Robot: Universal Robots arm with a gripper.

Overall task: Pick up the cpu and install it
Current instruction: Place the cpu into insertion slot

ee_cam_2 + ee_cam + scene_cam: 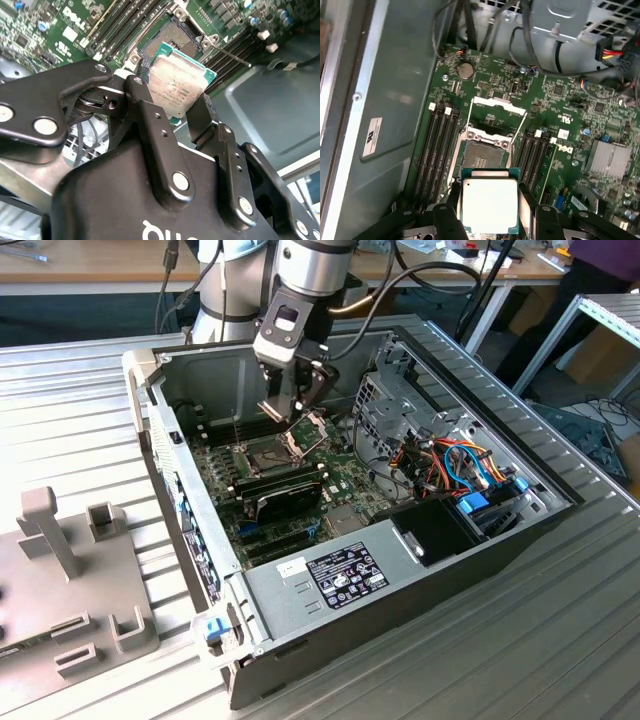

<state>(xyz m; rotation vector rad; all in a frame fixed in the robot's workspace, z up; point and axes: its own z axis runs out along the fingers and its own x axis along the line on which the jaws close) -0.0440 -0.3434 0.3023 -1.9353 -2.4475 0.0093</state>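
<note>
In both wrist views my gripper [490, 224] is shut on the cpu [489, 205], a small square chip with a silvery top and green rim. Black fingers [145, 107] press on two opposite edges of the cpu [177, 85]. The chip hangs level several centimetres above the green motherboard [560, 100], still clear of the dark open socket [481, 154] and offset slightly to one side of it. The socket's hinged metal frame [497, 107] is swung open. In the exterior view the gripper [292, 405] reaches down into the open computer case over the socket [258, 452].
Memory slots [437, 145] flank the socket on both sides. A black oblong module [282, 490] lies on the board nearer the case front. A drive cage [385, 405], coloured cables [460, 465] and case walls [185, 490] hem the arm in. A grey fixture [70, 570] stands outside.
</note>
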